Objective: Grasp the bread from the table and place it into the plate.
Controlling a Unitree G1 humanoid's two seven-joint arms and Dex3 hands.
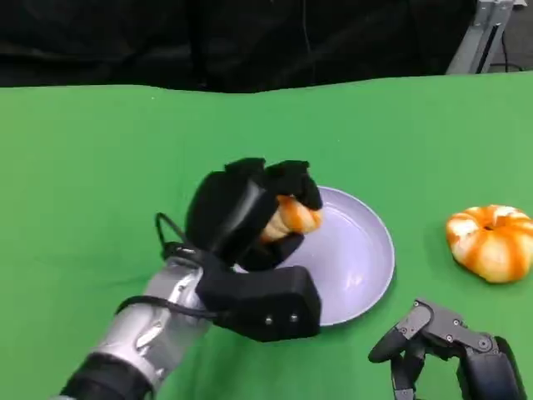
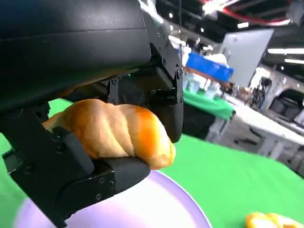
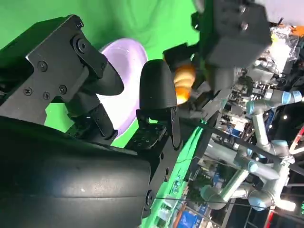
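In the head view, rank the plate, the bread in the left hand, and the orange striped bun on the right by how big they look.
1. Plate, clearly largest.
2. Orange striped bun.
3. Bread, though the left hand covers much of it, so its place below the bun is unsure.

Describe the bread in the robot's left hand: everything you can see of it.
The bread is a golden-brown twisted roll with a glossy crust, paler along its folds and deeper orange at the end. The left robot hand holds it, black fingers closed over the top and another pressing from beneath. It is lifted clear above the lavender plate, over the plate's left part, not touching it. Much of it is hidden by the fingers.
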